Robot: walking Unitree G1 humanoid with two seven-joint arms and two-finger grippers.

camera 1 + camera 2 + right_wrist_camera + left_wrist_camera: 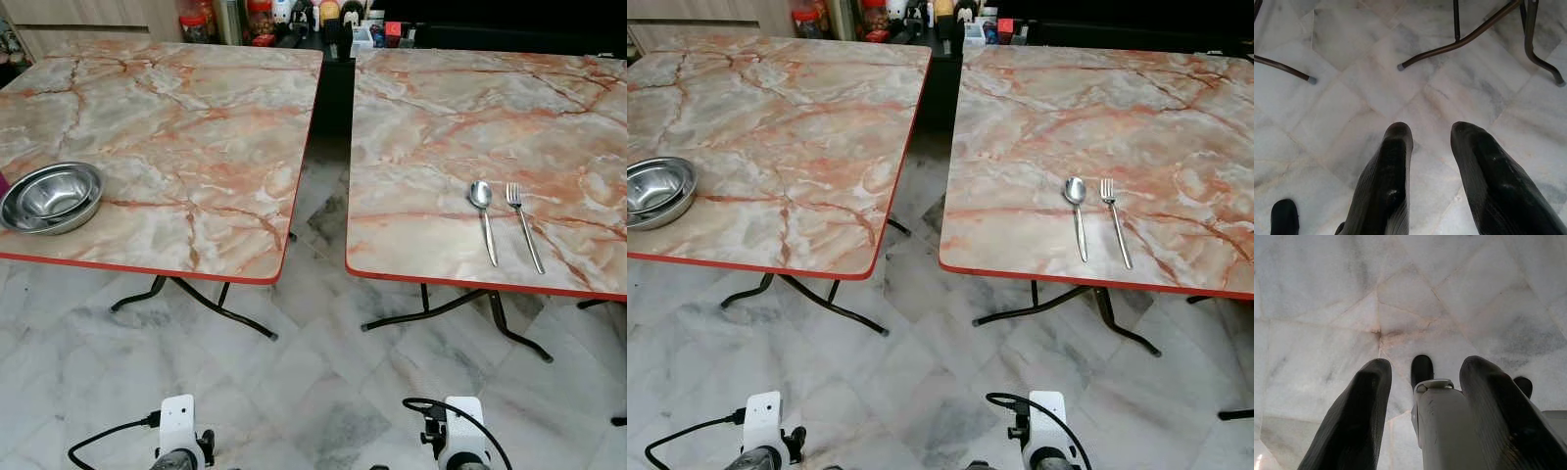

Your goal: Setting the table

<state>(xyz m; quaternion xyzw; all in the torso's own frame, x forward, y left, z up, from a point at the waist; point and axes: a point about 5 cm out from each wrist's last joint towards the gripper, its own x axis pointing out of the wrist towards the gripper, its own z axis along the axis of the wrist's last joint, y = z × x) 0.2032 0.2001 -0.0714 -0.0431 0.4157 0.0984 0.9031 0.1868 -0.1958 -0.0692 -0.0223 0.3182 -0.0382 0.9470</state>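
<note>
Spoon (481,217) and fork (523,224) side by side, heads pointing away, both pincers (1425,377) (1432,134) spread, empty

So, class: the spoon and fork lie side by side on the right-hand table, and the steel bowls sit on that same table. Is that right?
Not quite. The spoon and fork do lie side by side on the right-hand table, but the steel bowls sit on the left-hand table, as the left eye view shows.

Two marble-patterned, red-edged counters stand side by side on a marble-tiled floor (323,392). Left counter (186,137): nested steel bowls (51,197) near its left edge. Right counter (470,108): spoon (483,217) just beside fork (523,224).
</note>
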